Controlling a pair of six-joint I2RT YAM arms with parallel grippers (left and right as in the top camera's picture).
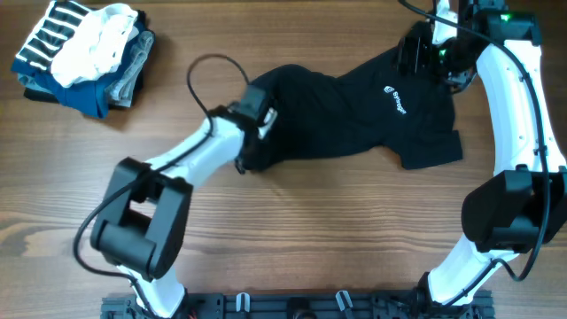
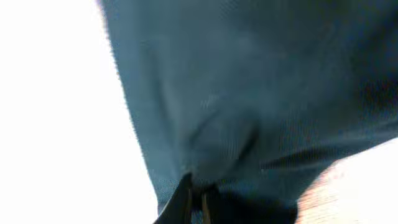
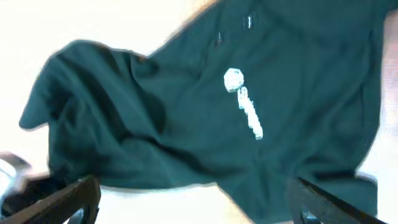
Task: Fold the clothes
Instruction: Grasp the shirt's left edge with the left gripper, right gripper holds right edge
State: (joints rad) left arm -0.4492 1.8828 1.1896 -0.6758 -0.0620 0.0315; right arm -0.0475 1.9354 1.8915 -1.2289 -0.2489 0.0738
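Observation:
The black shirt [image 1: 354,111] lies rumpled across the middle and right of the table, its small pale logo [image 1: 396,97] facing up. My left gripper [image 1: 255,120] is at the shirt's left end, shut on a fold of its fabric [image 2: 224,143]; the cloth fills the left wrist view and the fingertips [image 2: 194,202] pinch it. My right gripper [image 1: 430,49] hovers open over the shirt's far right edge, holding nothing. In the right wrist view the shirt [image 3: 186,124] and logo [image 3: 244,102] lie below, between the spread fingers [image 3: 193,199].
A pile of other garments [image 1: 84,53], striped, white, blue and grey, sits at the far left corner. Bare wooden table [image 1: 310,239] runs along the front. The left arm's cable [image 1: 208,75] loops above the table near the shirt's left end.

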